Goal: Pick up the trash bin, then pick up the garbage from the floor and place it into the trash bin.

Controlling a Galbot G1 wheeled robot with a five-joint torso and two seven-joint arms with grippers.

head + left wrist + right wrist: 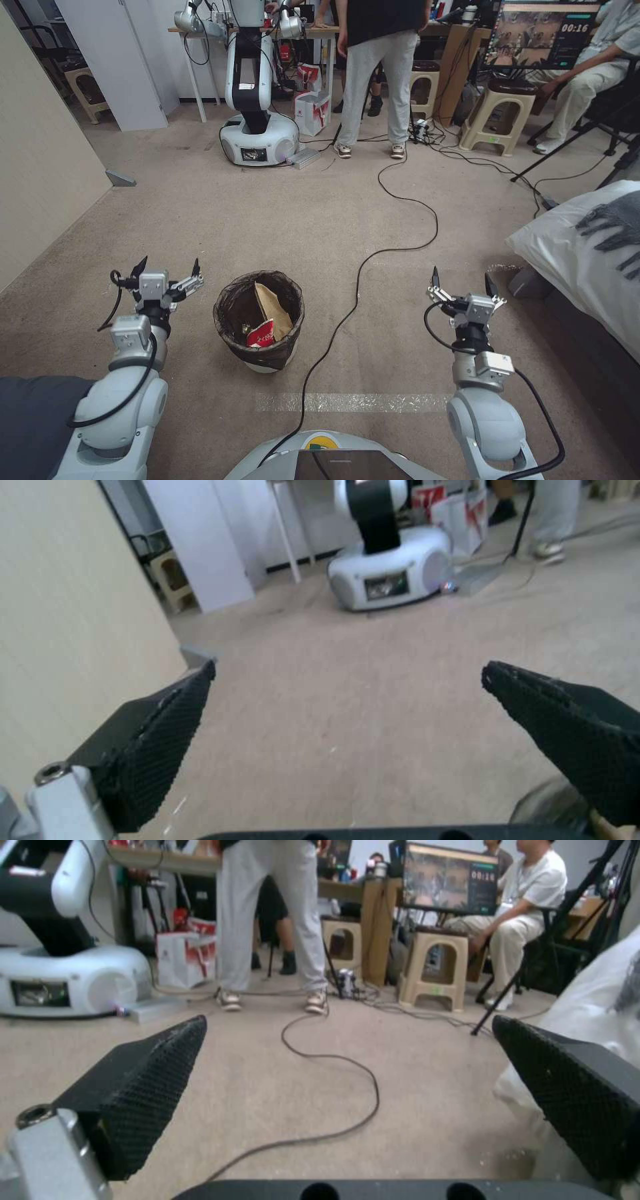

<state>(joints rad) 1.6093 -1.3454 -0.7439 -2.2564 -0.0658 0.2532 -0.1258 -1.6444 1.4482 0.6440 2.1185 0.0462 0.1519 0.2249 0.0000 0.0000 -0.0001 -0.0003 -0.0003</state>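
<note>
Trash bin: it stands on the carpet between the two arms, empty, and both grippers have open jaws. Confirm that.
Not empty. The head view shows the trash bin holding a brown paper bag and a red-and-white packet. The rest holds: it stands on the carpet between the left gripper and right gripper, both with open jaws.

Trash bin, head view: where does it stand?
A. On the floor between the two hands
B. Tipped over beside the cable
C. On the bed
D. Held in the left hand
A: the trash bin stands upright on the floor, between the open left hand and open right hand, touched by neither.
</note>
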